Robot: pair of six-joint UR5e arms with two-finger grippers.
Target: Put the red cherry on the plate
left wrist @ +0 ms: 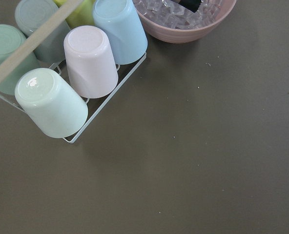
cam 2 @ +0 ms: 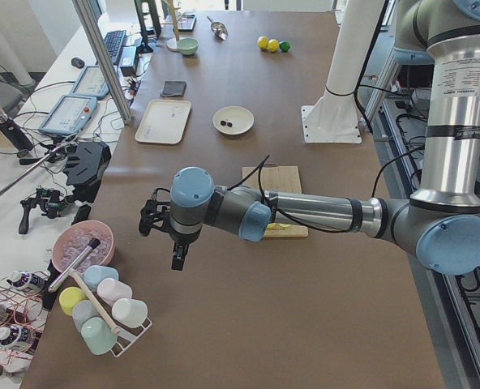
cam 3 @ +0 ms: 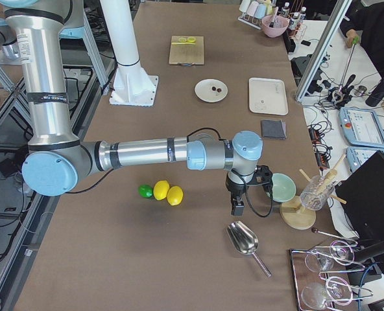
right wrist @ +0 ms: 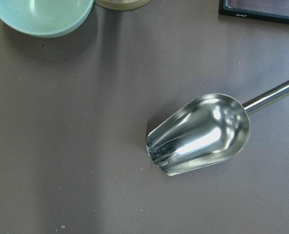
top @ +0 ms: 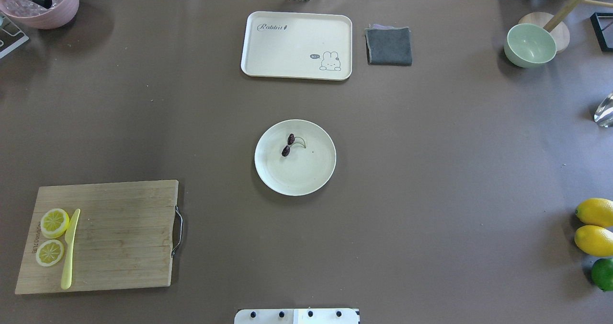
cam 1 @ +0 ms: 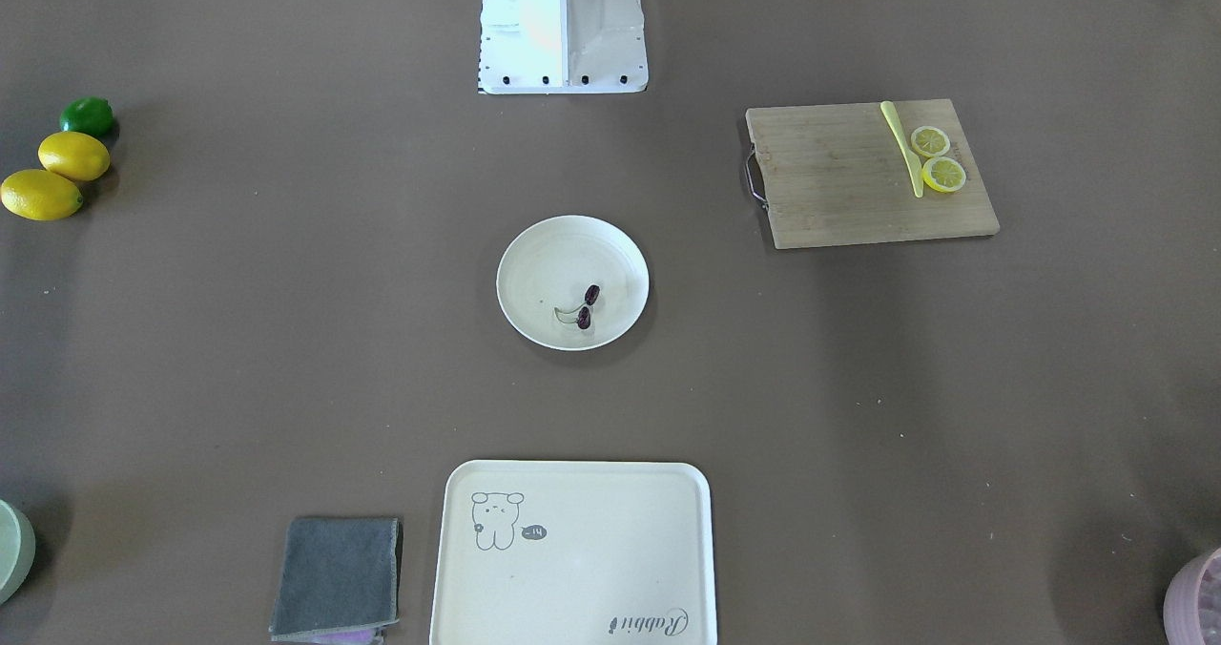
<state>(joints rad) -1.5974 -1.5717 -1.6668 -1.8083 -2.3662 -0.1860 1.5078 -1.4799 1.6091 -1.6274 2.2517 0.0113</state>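
The red cherry (cam 1: 587, 306) (top: 288, 144), two dark maroon berries on a pale stem, lies inside the round cream plate (cam 1: 544, 263) (top: 306, 170) at the table's middle. Neither gripper is near it. My left gripper (cam 2: 175, 253) hangs over the table's left end, beside the cup rack (left wrist: 71, 73). Far off at the right end, my right gripper (cam 3: 236, 206) hangs above the metal scoop (right wrist: 200, 134). Both grippers appear only in the side views, so I cannot tell whether they are open or shut.
A wooden cutting board (top: 119, 237) carries two lemon slices (top: 53, 222) and a yellow knife (top: 69, 249). The rabbit tray (top: 287, 46) and grey cloth (top: 389, 46) lie beyond the plate. Lemons and a lime (top: 596, 228), a green bowl (top: 529, 45) and a pink ice bowl (top: 43, 0) sit at the ends.
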